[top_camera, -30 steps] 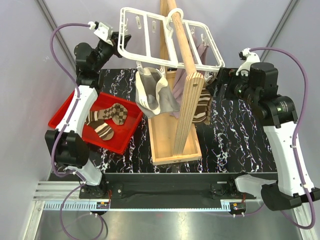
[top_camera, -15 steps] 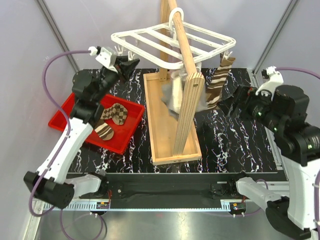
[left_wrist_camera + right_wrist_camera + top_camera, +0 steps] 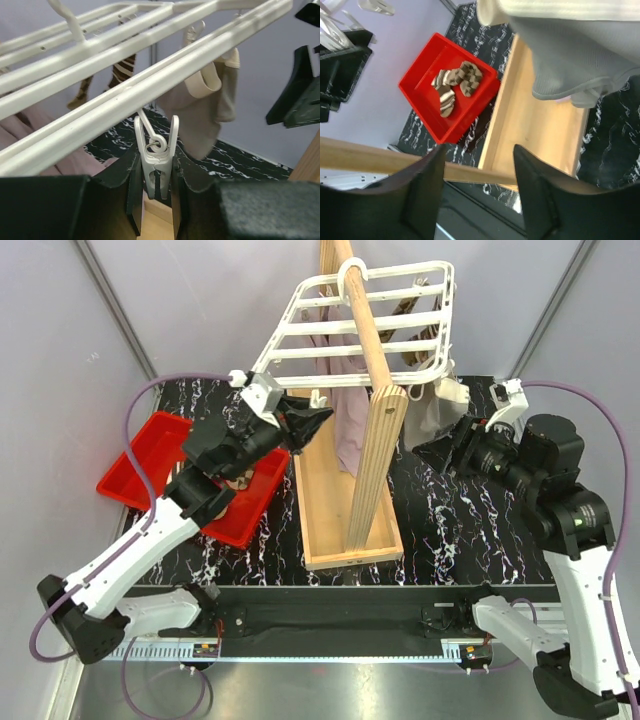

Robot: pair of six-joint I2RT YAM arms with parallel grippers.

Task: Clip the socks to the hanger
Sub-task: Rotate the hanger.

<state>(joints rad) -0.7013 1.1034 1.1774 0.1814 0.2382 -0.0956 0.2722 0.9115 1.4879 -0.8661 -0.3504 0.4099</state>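
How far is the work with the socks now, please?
Done: several socks hang from the hanger. In hand: the left gripper pinches an empty clip peg; the right gripper is open and empty. Left: patterned socks lie in the red tray.

hanger [image 3: 150, 82]: white glossy plastic | socks [image 3: 456, 86]: soft knit cloth | bin [image 3: 427, 70]: shiny red plastic | pole [image 3: 375, 470]: pale matt wood | table [image 3: 460, 530]: black marbled, smooth
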